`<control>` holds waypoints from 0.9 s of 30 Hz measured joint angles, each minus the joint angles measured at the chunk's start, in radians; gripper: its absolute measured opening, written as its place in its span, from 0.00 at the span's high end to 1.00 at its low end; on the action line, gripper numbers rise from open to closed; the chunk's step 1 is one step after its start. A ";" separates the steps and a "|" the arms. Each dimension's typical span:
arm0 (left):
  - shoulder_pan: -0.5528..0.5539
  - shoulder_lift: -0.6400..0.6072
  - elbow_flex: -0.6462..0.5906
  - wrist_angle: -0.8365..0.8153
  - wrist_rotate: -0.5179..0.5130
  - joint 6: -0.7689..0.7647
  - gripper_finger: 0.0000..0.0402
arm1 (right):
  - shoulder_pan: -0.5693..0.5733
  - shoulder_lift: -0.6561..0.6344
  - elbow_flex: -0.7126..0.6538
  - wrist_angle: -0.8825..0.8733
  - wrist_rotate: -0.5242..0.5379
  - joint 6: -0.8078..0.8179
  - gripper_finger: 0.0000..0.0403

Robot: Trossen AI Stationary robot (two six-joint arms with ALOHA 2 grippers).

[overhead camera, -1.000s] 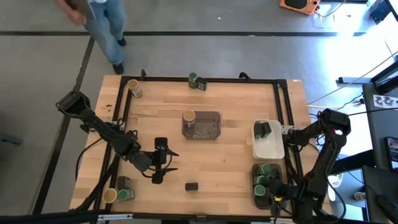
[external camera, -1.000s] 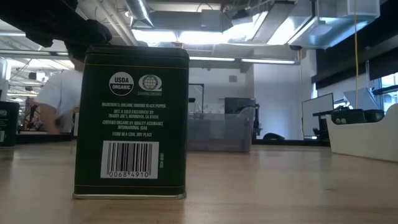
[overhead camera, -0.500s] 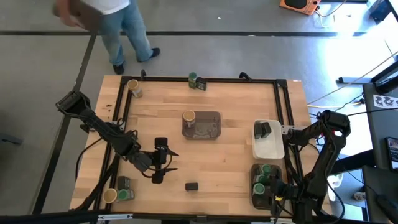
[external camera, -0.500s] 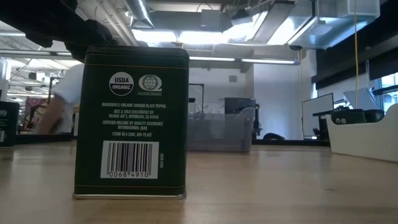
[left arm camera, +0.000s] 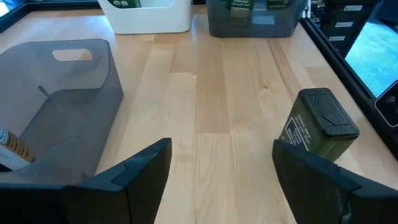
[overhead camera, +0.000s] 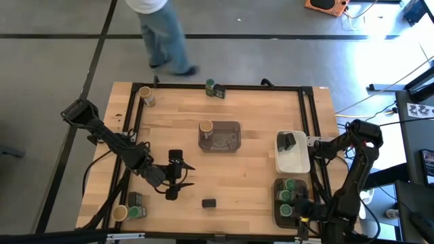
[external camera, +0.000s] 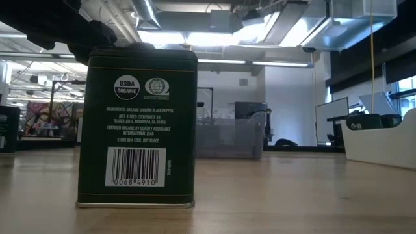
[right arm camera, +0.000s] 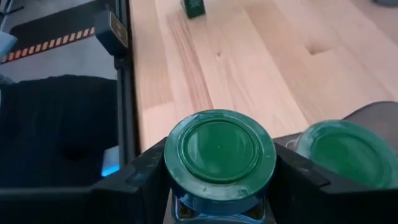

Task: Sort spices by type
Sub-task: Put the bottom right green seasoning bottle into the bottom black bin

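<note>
Green lid between my right fingers: my right claw (right arm camera: pixel 219 180) is clamping a green jar (right arm camera: pixel 219 152) at the dark tray (overhead camera: pixel 277 215) in the table's right front corner, where other green jars (overhead camera: pixel 289 184) are sitting. Another green lid (right arm camera: pixel 348 152) is just beside mine. I judge I am in the placing step, adding this jar to its own kind.

My left claw (left arm camera: pixel 214 177) is hanging wide open and empty over the table's left-middle, with a dark tin (left arm camera: pixel 318 124) just beyond one finger and the grey tray (left arm camera: pixel 59 109) on the other side.

Next, the right needs to lower the jar into a free spot without knocking its neighbour, then let go. The left needs to line up on the tin before closing.

A person (overhead camera: pixel 159 30) is walking past the far edge.
</note>
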 joint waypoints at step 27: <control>0.006 0.000 0.000 -0.002 0.000 -0.046 0.31 | -0.060 0.019 -0.137 0.138 -0.006 0.122 0.35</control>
